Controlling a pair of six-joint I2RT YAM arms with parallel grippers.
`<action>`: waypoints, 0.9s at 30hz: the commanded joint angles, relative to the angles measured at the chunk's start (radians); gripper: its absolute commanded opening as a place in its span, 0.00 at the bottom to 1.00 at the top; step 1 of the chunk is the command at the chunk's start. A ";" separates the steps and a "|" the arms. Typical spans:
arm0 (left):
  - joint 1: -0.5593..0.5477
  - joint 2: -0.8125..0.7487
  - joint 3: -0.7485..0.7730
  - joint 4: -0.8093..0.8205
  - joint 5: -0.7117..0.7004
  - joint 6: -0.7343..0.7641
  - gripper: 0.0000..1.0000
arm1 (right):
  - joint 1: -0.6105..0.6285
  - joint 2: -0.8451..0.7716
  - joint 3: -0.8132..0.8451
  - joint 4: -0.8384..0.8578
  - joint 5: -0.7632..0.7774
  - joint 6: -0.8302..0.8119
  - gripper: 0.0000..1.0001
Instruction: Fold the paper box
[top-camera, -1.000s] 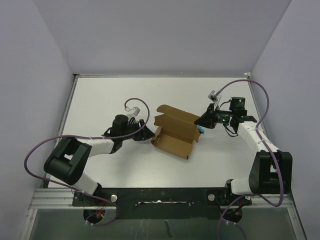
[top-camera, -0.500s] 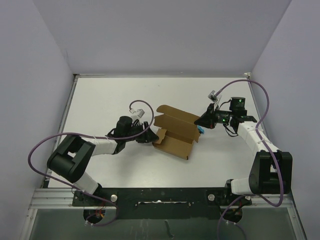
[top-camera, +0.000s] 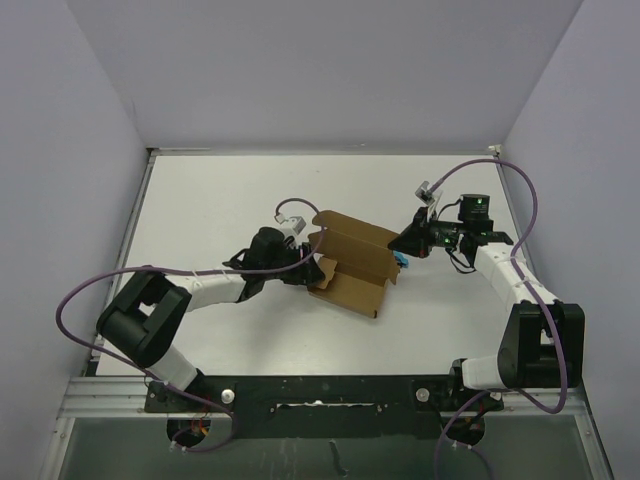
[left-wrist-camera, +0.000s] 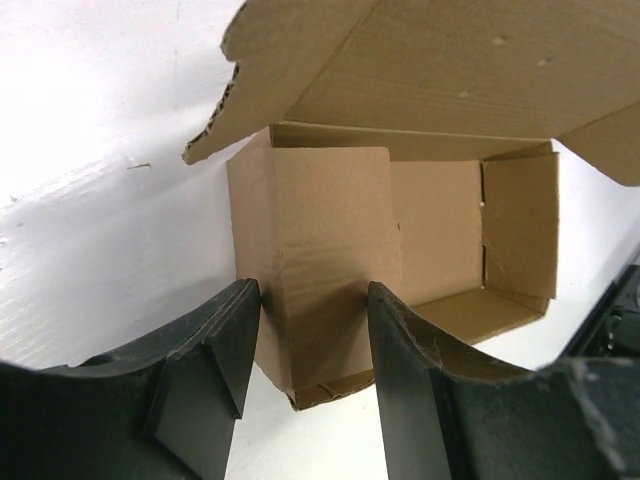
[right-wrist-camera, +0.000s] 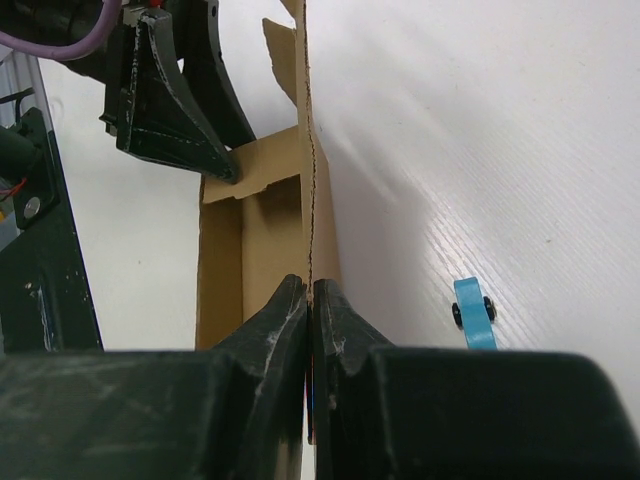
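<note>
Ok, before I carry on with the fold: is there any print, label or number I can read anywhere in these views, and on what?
None: no readable text in any view.
Paper box: plain brown cardboard, no print on the faces that show.
Left pincer and right pincer: bare black, no markings.
Small blue wheeled piece beside the box: no lettering visible.
White table: blank.

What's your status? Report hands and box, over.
Left hand open, straddling the box end flap. Right hand shut on its right edge. Lid up, not closed. Blue toy beside it.
</note>
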 joint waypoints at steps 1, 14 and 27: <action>-0.034 0.016 0.082 -0.117 -0.130 0.062 0.45 | 0.004 -0.003 0.014 0.011 -0.032 -0.009 0.00; -0.125 0.048 0.181 -0.307 -0.364 0.118 0.32 | 0.011 -0.002 0.014 0.013 -0.031 -0.009 0.00; -0.206 0.110 0.269 -0.428 -0.540 0.193 0.16 | 0.013 -0.003 0.014 0.013 -0.033 -0.009 0.00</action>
